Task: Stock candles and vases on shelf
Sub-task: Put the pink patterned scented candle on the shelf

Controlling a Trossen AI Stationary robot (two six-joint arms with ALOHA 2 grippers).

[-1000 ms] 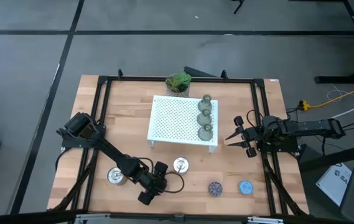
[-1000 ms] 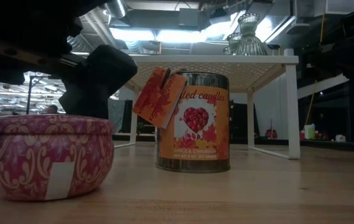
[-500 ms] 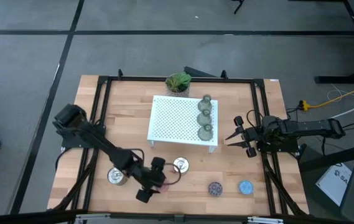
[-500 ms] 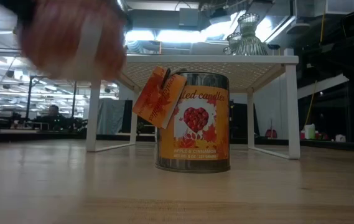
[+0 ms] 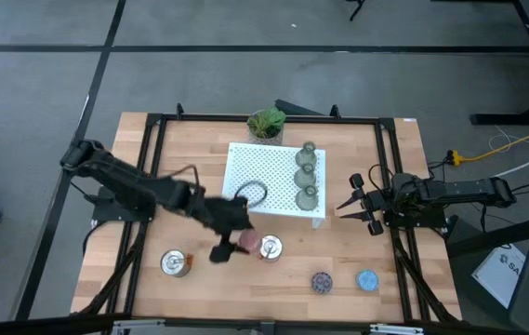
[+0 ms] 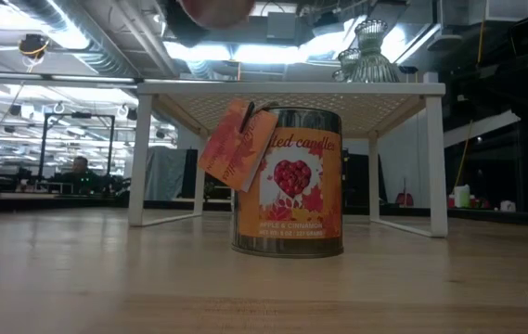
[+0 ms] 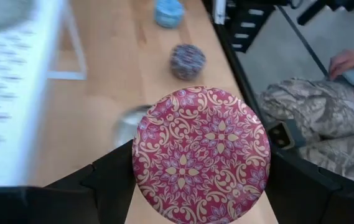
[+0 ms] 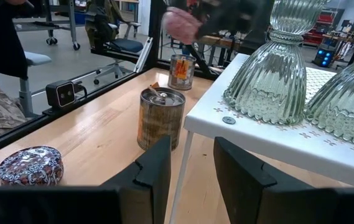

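The pink candle [image 7: 200,154] is gripped in the left gripper [image 5: 238,240], held in the air just off the front edge of the shelf [image 5: 264,181], beside a silver tin candle [image 5: 270,247] on the table [image 5: 394,279]. Only the left wrist view shows its lid: a deep pink round top with a cream scroll-and-flower pattern, a dark finger [image 7: 111,183] at either side. In the high view it reads as a small pink blur; in the low view only its underside shows, at the top edge of the picture.

The low view alone shows the tin's label (orange, with a red heart and a hanging paper tag). The right wrist view shows the ribbed glass bodies of the vases [image 8: 270,74], which the high view shows as three in a row [image 5: 307,174] along the shelf's right edge.

A second silver tin [image 5: 175,263] stands near the table's front left corner. A dark blue-purple candle [image 5: 322,281] and a light blue candle [image 5: 367,279] sit near the front edge, right of centre. A potted plant [image 5: 266,123] stands behind the shelf's back edge.

The right gripper [image 5: 355,208] waits just off the shelf's right edge, fingers [image 8: 155,168] parted and holding nothing.
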